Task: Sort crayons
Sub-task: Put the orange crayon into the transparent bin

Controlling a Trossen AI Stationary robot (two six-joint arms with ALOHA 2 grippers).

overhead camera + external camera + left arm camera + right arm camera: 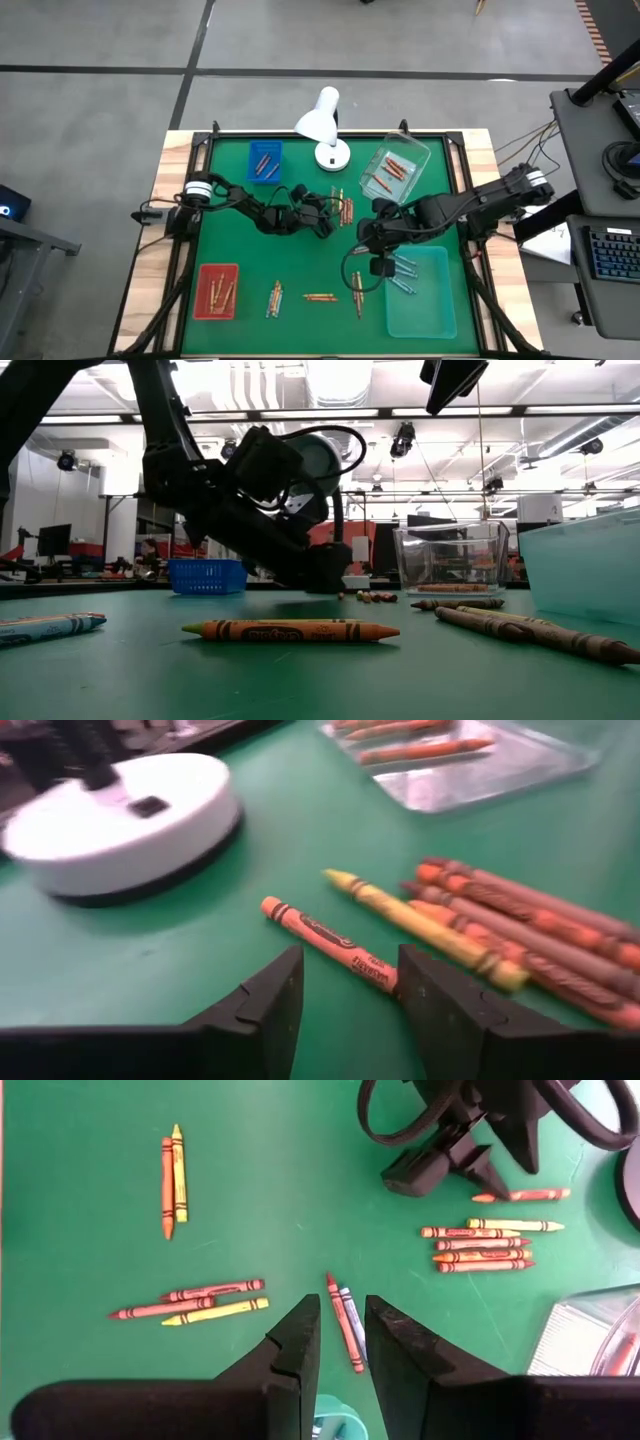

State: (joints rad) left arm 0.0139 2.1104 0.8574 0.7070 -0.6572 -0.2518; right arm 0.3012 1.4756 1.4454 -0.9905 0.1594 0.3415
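Several crayons (520,920) lie side by side on the green mat beside the lamp base (120,825). An orange crayon (328,942) and a yellow one (420,925) lie apart from them. My left gripper (350,975) is low over the mat, open, and the orange crayon's near end lies at its fingers. In the high view it (328,225) sits just left of the crayon cluster (345,208). My right gripper (378,262) hangs high over the mat's right half, open by a narrow gap with nothing in it (342,1315). Far below it lie a red and a blue crayon (345,1320). My left gripper comes in low and slanting down from the table's left. The orange crayon's near end (383,978) reaches the inner edge of one finger (420,990). I cannot tell whether the finger touches it. The crayon lies flat on the mat.
A blue tray (265,160) and a clear tray holding crayons (395,172) stand at the back, with a white lamp (325,125) between them. A red tray (217,290) and a pale teal tray (425,295) sit near the front edge. Loose crayons (320,297) lie between those two.
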